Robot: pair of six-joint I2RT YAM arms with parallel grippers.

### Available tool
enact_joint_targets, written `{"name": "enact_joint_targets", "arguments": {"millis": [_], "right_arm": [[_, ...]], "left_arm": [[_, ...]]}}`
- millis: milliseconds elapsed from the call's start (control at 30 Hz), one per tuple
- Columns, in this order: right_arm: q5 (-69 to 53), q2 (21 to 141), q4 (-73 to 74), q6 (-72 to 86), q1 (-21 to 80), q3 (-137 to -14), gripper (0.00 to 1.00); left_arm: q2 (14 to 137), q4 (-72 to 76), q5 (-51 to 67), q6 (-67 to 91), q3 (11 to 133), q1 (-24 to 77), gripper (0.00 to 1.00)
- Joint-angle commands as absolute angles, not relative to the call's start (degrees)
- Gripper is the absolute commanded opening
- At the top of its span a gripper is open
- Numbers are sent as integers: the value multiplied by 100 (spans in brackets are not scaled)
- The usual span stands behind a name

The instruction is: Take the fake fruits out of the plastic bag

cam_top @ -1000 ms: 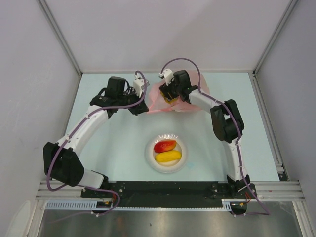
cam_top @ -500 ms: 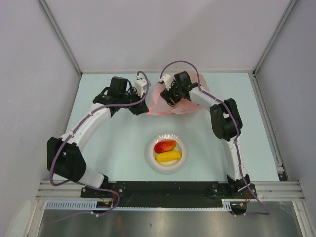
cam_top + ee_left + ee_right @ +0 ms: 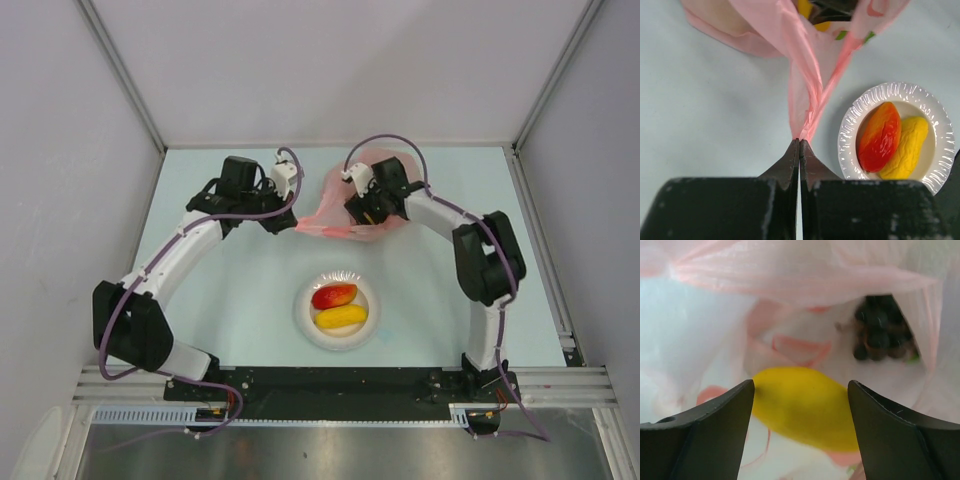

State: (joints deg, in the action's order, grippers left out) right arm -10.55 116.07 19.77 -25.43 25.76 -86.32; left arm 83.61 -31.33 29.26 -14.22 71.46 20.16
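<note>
Your right claw [image 3: 800,387] is the one to watch. It is inside the mouth of the plastic bag [image 3: 335,215], at the far side of the bench [image 3: 220,300], and its two fingers are spread wide with nothing between the pads.

The yellow piece [image 3: 807,410] lies directly in front of this claw, low in the wrist view, in the gap between the fingers. Its long axis goes from one finger toward the other, a little lower on the right side. I judge this is the important point: if you close now, the fingers will press on the two ends and not across the narrow middle, so a small turn of the wrist may give a safer grip.

The grape bunch [image 3: 880,332] is deeper in the bag, up and to the right, apart from the yellow piece.

Your left claw [image 3: 799,145] is clenched on a twisted fold of the bag and pulls it taut, so it is not free. The red mango [image 3: 333,295] and yellow-orange mango [image 3: 341,318] lie side by side in the white bowl [image 3: 303,318].
</note>
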Motion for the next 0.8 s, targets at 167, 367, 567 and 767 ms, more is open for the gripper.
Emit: {"name": "enact_joint_targets", "arguments": {"millis": [167, 367, 567, 767], "right_arm": [[-800, 10688, 1855, -2443, 2716, -7611, 80], [-817, 10626, 2381, -2163, 2453, -8051, 76], [-1081, 10275, 2312, -2215, 2611, -7137, 76], [-844, 10362, 2153, -2661, 2417, -7339, 77]], "left_arm": [[8270, -3137, 3199, -1670, 7110, 1960, 0], [8332, -3453, 3120, -2047, 7172, 1969, 0], [8718, -4192, 3348, -2162, 7435, 1977, 0], [8736, -4202, 3428, -2180, 7383, 1995, 0]]}}
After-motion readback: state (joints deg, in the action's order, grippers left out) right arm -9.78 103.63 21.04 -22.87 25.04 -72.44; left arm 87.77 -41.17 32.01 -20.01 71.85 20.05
